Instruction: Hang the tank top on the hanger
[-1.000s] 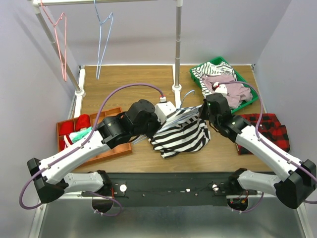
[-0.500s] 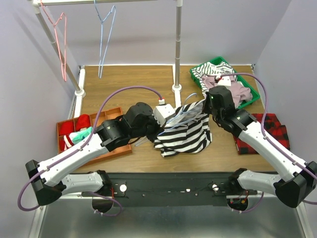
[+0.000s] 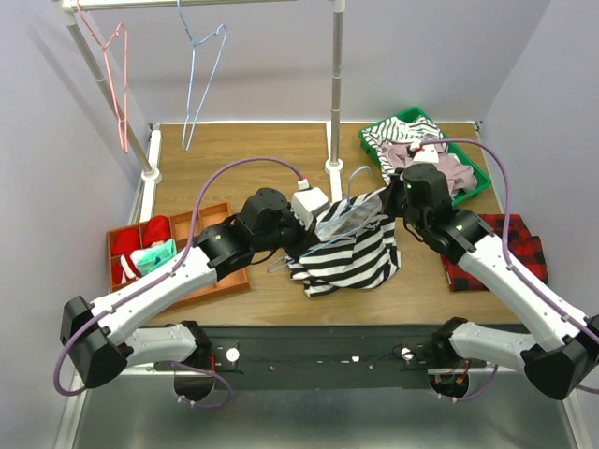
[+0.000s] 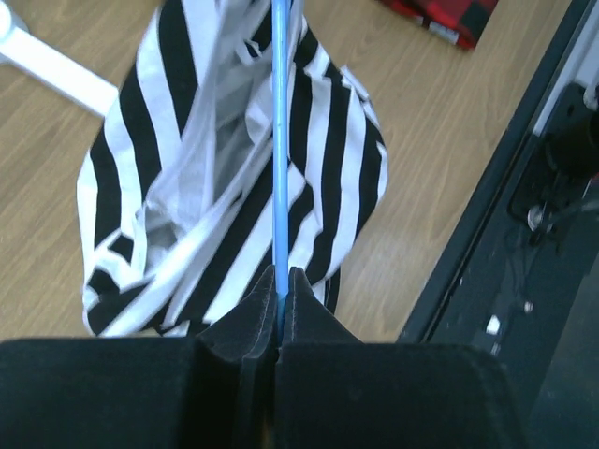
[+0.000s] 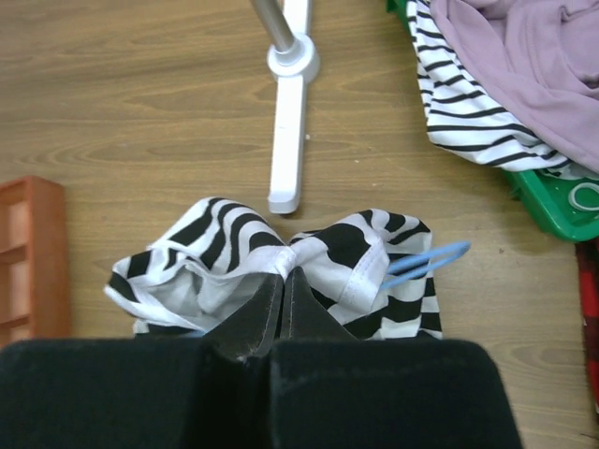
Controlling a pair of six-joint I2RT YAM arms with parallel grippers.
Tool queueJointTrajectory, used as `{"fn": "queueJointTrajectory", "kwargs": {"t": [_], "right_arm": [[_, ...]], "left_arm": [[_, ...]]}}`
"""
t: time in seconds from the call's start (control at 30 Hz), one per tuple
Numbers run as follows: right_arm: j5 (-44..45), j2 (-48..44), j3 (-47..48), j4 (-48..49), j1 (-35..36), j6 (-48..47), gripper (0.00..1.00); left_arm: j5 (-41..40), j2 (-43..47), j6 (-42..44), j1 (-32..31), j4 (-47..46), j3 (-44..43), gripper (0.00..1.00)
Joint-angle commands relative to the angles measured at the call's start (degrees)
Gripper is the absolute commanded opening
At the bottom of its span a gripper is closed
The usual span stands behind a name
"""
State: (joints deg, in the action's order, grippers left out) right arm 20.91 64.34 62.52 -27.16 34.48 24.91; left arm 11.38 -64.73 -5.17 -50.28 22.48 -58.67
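Left claw (image 4: 282, 282) pinched shut on the thin wire of the light-blue hanger (image 4: 280, 140), wire running ahead of it into the black-and-white striped tank top (image 3: 348, 251), right claw (image 5: 284, 281) gripping the top's bunched white edge, top slung between both claws, wooden tabletop (image 3: 243, 159) beneath.

Mid-table (image 3: 234, 154): tank top (image 3: 346, 253), between left gripper (image 4: 283, 281) at its left edge and right gripper (image 5: 284, 281) at its back right corner. Through the tank top, out from the left gripper: hanger (image 4: 280, 140). Just behind: rack foot (image 3: 334, 168). At the left edge: divided tray (image 3: 211, 213). Back right corner: bin (image 3: 477, 182), heap of garments (image 3: 430, 154) in it. Right of the tank top, before the bin: flat cloth (image 3: 515, 248). Back left, up on the rail (image 3: 140, 4): two spare hangers (image 3: 189, 94).
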Motion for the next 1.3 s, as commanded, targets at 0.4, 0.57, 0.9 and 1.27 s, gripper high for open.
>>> {"fn": "queueJointTrajectory", "kwargs": {"t": [0.4,0.57,0.9,1.27], "right_arm": [[-1.6,-10.7,-4.7,2.2,0.1,2.1,0.48],[-7.2,-16.4,-9.5,7.4,0.1,0.1,0.52],[-13.3,-13.1,-11.5,20.7,0.1,-6.0,0.52],[-3.8,-6.2,-10.8,24.0,0.1,-10.4,0.48]], "left_arm": [[16.7,-13.8,-3.3,5.3,-26.2,-1.8,0.0],[17.0,-16.8,-2.6,5.5,-24.5,-4.4,0.0],[17.7,-21.7,-0.6,5.5,-20.3,-8.7,0.0],[18.7,-22.2,0.8,5.6,-17.1,-10.0,0.0]]}}
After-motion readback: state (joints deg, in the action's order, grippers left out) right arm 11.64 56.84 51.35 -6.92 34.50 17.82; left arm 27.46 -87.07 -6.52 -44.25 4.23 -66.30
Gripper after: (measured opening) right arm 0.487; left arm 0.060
